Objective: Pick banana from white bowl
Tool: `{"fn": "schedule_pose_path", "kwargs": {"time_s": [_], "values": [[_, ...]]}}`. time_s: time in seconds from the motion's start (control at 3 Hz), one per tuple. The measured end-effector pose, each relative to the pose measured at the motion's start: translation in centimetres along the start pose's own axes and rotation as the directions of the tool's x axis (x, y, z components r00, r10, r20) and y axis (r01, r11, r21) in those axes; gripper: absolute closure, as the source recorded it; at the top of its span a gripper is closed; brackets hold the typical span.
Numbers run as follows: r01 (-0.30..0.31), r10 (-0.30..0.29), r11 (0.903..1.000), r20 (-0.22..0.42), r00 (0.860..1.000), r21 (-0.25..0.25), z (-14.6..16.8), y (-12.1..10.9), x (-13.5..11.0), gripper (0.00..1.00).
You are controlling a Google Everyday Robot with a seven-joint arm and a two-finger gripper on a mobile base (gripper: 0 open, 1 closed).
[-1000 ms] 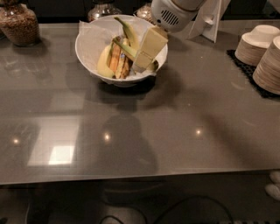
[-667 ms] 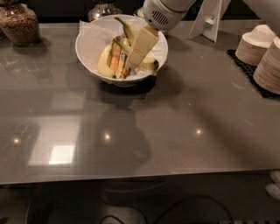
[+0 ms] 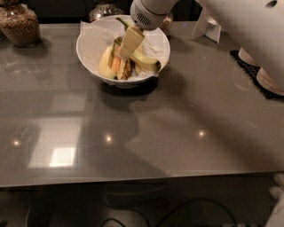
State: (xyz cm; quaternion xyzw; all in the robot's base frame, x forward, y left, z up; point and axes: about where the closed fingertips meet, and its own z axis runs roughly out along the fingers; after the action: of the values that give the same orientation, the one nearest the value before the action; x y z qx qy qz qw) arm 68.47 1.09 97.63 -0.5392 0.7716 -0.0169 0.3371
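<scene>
The white bowl stands at the back middle of the grey table, lined with crumpled white paper. In it lies the banana, long and yellow-green, its green stem near the bowl's middle and its dark tip at the right rim. A stubby pale-yellow banana and brown-streaked orange pieces lie to its left. My gripper reaches down from the upper right into the bowl's middle, over the banana's upper part and the orange pieces. It hides the banana's middle.
A glass jar of brown contents stands at the back left, and another jar behind the bowl. Stacked beige paper bowls sit on a black mat at the right edge. A white stand is at the back right.
My gripper has moved left, from the bowl's right rim to over its middle. The bowl and the fruit have not shifted.
</scene>
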Motion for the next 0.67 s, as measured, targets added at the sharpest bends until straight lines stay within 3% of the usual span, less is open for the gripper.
{"fn": "schedule_pose_path", "kwargs": {"time_s": [0.33, 0.67], "values": [[-0.027, 0.027, 0.9996, -0.038, 0.999, 0.002, 2.1, -0.7, 0.6, 0.4], [-0.06, 0.06, 0.9982, -0.094, 0.994, 0.004, 3.7, -0.9, 2.2, 0.46]]}}
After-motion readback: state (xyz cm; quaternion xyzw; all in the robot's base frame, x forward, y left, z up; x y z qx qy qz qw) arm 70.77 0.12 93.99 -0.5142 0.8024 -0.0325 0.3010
